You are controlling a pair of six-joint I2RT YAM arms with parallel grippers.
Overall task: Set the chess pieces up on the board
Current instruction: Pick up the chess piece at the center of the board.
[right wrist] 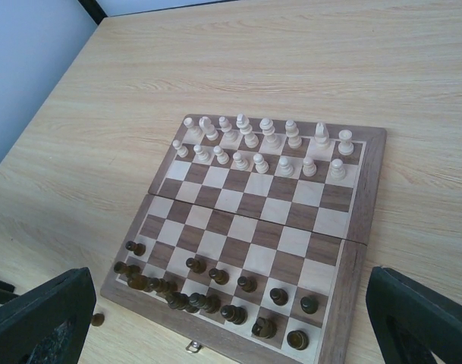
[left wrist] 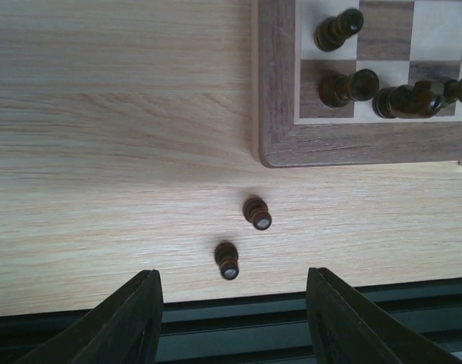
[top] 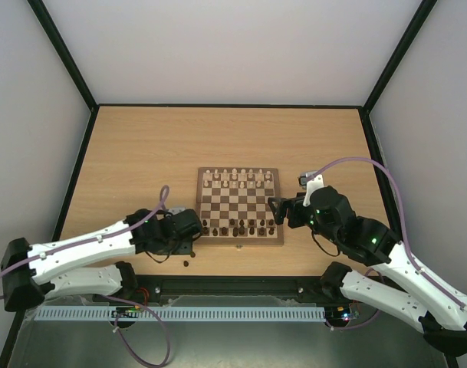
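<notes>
The left arm (top: 80,249) and the right arm (top: 406,272) look alike: smooth white shell links joined by chunky black motor housings. A thin lilac left cable (top: 166,201) runs along one, and a longer lilac right cable (top: 371,162) runs over the other. Small green lights (top: 371,244) glow on the right arm's black wrist section, which carries a white bracket (top: 316,186). The left claw (left wrist: 232,288) and right claw (right wrist: 227,288) have broad, matte black fingers (left wrist: 128,322).
</notes>
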